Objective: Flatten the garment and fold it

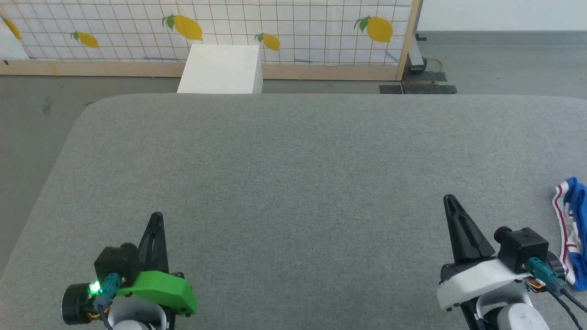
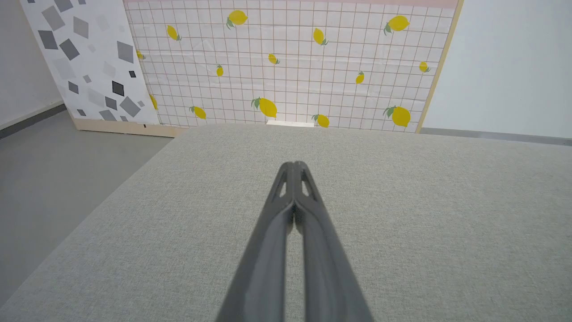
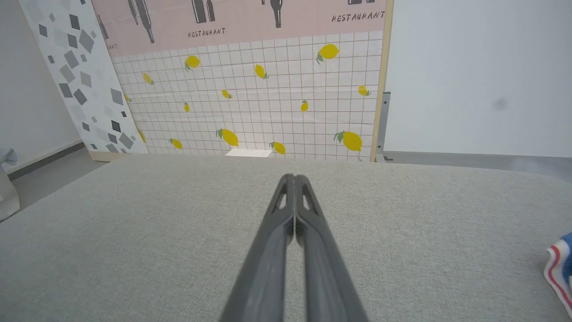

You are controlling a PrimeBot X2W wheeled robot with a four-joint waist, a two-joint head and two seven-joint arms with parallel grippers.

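Just right of right gripper (image 1: 450,200): garment (image 1: 573,229).

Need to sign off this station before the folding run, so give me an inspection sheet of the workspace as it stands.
Surface: grey fabric tabletop, rounded far corners.
Job's things: garment, blue with red-and-white striped trim, bunched on the tabletop at the head view's right edge, partly cut off, not flattened.
Clutter: nothing seen.
Grippers: left gripper and right gripper both shut, holding nothing, fingers pointing across the tabletop.
Cables: teal-plug cable at the left wrist, teal-plug cable at the right wrist, the latter close to the garment.
Surroundings: white box beyond the far edge, lemon-print panel, grey floor.
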